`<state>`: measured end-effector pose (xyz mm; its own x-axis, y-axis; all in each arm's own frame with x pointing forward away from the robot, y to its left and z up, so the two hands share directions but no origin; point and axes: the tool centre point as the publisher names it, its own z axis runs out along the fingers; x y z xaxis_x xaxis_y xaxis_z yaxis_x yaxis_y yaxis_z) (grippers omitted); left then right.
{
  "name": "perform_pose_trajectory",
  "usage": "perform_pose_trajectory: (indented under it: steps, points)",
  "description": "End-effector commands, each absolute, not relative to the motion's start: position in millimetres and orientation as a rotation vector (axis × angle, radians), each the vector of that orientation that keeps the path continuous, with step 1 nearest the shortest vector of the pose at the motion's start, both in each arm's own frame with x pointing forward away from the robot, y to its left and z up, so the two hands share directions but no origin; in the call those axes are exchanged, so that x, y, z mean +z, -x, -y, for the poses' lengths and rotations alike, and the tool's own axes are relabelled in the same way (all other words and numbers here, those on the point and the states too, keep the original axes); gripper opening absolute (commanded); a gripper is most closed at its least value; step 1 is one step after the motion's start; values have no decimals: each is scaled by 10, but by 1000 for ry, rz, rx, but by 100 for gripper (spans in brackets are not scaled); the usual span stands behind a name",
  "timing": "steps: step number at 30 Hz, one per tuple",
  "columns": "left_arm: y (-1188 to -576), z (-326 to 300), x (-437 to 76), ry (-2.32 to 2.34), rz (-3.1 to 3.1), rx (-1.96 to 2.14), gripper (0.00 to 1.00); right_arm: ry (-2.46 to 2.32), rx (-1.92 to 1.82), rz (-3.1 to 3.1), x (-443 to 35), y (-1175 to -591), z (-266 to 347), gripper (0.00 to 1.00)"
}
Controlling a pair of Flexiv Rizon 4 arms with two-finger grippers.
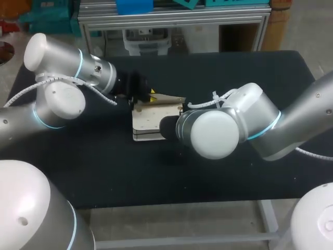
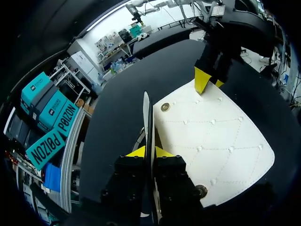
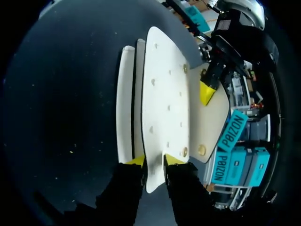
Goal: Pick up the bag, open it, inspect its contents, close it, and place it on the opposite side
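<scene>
White quilted bag (image 1: 151,121) lies mid black table (image 1: 104,166), between both arms. Left gripper (image 2: 149,153) pinches thin bag panel, seen edge-on, between yellow tips. Right gripper (image 3: 154,161) clamps on edge of quilted flap (image 3: 167,99), raised off bag body. Metal snaps (image 3: 185,151) visible near flap corners.

Rounded silver-grey left arm (image 1: 57,99), matching right arm (image 1: 234,125), thin pale-blue rings (image 1: 79,63) at joints, white spiral-wrapped cables (image 1: 78,80), black boxy left gripper (image 2: 150,152) and right gripper (image 3: 154,160), bright yellow wedge fingertips (image 2: 136,152)
</scene>
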<state>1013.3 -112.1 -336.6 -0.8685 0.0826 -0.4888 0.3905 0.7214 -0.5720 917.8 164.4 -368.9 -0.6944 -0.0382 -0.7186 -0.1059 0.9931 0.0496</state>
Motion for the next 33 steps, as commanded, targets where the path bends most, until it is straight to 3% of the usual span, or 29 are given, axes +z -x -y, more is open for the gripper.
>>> perform_pose_trajectory:
  steps: [1,19,20,23,33]
  points:
    - [-10085,1089,-3258,-350,-2484,-974,0,86,153,-2132,-3570,-9068,-1540,100]
    - [-9952,1147,-2711,-208,-2421,-1040,0,123,195,-2070,-3077,-8744,-1568,100]
    - [-9931,1153,-2678,-209,-2412,-1031,0,116,195,-2060,-3046,-8736,-1564,68]
    - [-9875,1172,-2593,-207,-2404,-1030,0,98,185,-2039,-2974,-8717,-1549,0]
    - [-9830,1186,-2481,-158,-2413,-1071,0,44,202,-2005,-2857,-8652,-1498,0]
